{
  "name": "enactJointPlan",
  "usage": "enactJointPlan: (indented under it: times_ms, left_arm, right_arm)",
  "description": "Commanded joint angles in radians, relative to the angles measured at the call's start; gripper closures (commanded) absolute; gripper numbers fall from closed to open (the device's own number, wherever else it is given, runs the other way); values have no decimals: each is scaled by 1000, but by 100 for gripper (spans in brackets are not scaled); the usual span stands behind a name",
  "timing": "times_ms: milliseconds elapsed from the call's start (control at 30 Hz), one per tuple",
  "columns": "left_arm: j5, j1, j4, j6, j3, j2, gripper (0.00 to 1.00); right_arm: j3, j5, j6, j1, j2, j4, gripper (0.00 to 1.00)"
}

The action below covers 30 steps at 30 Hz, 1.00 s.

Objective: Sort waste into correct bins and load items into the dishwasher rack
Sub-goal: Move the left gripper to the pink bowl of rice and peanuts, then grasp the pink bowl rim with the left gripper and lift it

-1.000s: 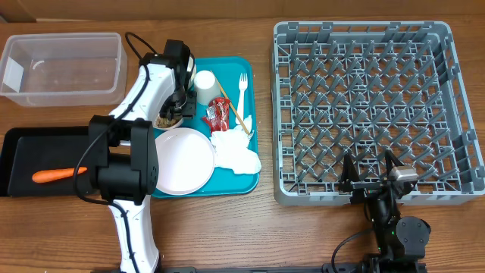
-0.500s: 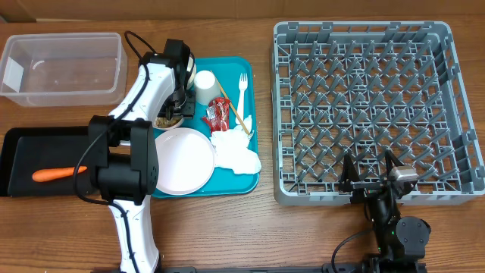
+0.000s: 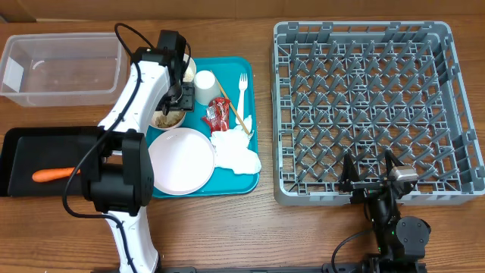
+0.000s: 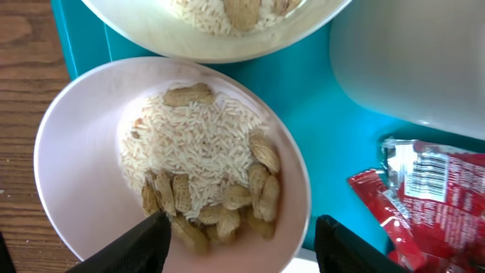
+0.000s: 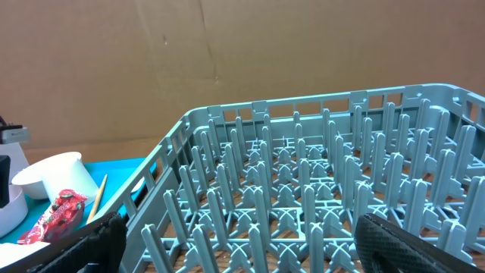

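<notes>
Lifting since a second ago, left gripper (image 4: 241,225) is hovering, jaws spread, over the small white bowl (image 4: 76,167) of beige grainy food scraps (image 4: 201,144) on the teal tray (image 4: 307,106); right gripper (image 5: 242,250) is waiting wide open beside the grey plastic rack (image 5: 303,189)

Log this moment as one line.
left gripper: open over bowl of rice and peanuts | right gripper: open at dishwasher rack edge | carrot: in black tray
</notes>
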Motion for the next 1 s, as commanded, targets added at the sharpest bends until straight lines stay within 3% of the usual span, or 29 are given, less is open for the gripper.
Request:
enactJointPlan:
  times_ms: [0, 133, 533, 767, 967]
  left_arm:
    - [26, -1, -8, -7, 19, -22, 36]
    - [76, -1, -1, -6, -21, -22, 37]
    - [38, -1, 67, 24, -119, -22, 42]
    - [30, -1, 65, 20, -114, -27, 60]
    - [18, -1, 62, 10, -109, -28, 87]
  right_arm:
    - [-10, 10, -6, -4, -10, 3, 0]
    - [-10, 10, -6, -4, -10, 3, 0]
    - [-10, 10, -6, -4, -10, 3, 0]
    - [-10, 10, -6, -4, -10, 3, 0]
    - [-10, 10, -6, -4, -10, 3, 0]
